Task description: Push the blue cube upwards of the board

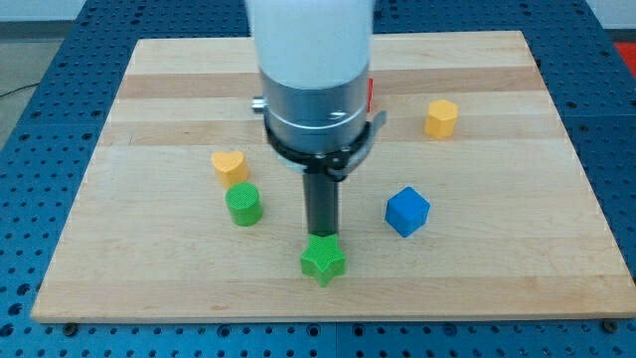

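Observation:
The blue cube (407, 211) sits on the wooden board (149, 119), right of centre and toward the view's bottom. My tip (321, 236) is at the end of the dark rod, left of the blue cube and apart from it. The tip stands right at the upper edge of the green star block (324, 260); I cannot tell whether it touches it.
A green cylinder (243, 205) and an orange-yellow heart block (230, 166) lie left of the rod. A yellow hexagonal block (442, 117) lies at the upper right. A red block (371, 95) is mostly hidden behind the arm's body.

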Tool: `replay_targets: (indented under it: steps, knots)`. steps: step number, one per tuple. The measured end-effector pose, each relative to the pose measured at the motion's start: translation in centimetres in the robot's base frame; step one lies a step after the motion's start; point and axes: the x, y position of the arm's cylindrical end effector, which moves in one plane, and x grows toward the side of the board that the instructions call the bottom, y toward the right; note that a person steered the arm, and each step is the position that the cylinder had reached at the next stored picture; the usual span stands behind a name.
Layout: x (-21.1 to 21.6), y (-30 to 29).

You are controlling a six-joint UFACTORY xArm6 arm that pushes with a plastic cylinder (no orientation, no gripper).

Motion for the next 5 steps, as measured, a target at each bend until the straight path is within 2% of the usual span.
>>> replay_targets:
  steps: [5]
  knots:
    - [1.8,10.1]
